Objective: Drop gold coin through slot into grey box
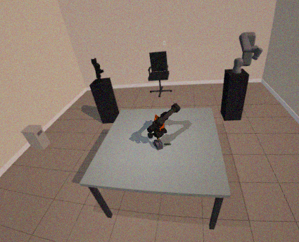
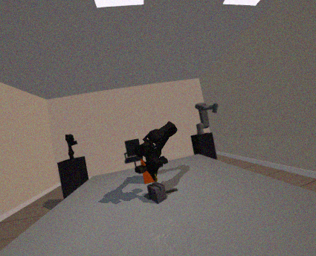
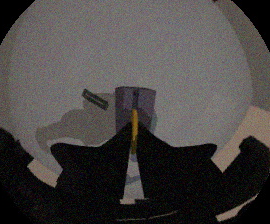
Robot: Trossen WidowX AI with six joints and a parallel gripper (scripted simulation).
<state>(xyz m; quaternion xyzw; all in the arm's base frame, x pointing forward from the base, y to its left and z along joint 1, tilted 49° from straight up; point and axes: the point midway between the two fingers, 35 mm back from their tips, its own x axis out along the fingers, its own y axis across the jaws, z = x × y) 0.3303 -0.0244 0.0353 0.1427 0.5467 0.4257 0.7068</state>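
The arm (image 1: 164, 121) leans out over the middle of the table (image 1: 185, 169), bent down from its orange base so that the gripper (image 3: 134, 137) hangs just above the box (image 2: 157, 192). Its fingers are pinched nearly together on the coin (image 3: 134, 131) — from the wrist view the coin shows only as a thin yellow line, edge-on, standing upright between the two dark pads.

Straight beyond that yellow edge sits the grey box (image 3: 136, 106), and a dark line in its top runs in roughly the same direction as the coin. The coin's lower edge appears right over the lid, though whether it touches the lid or is a little above it I cannot tell from here.

To the left of the box in the wrist view, lying on the table a short way off, is the small dark holder (image 3: 93, 99), with nothing standing in it. From the top view it shows as a dim mark just to the right of the box (image 1: 159, 144), and from the side it is a thin dark sliver beside the box.

The arm's shadow spreads across the table behind the box. Around the room — well away from the table — stand an office chair (image 1: 159, 70) and two black pedestals (image 1: 234, 93), one carrying a grey arm (image 1: 247, 51).
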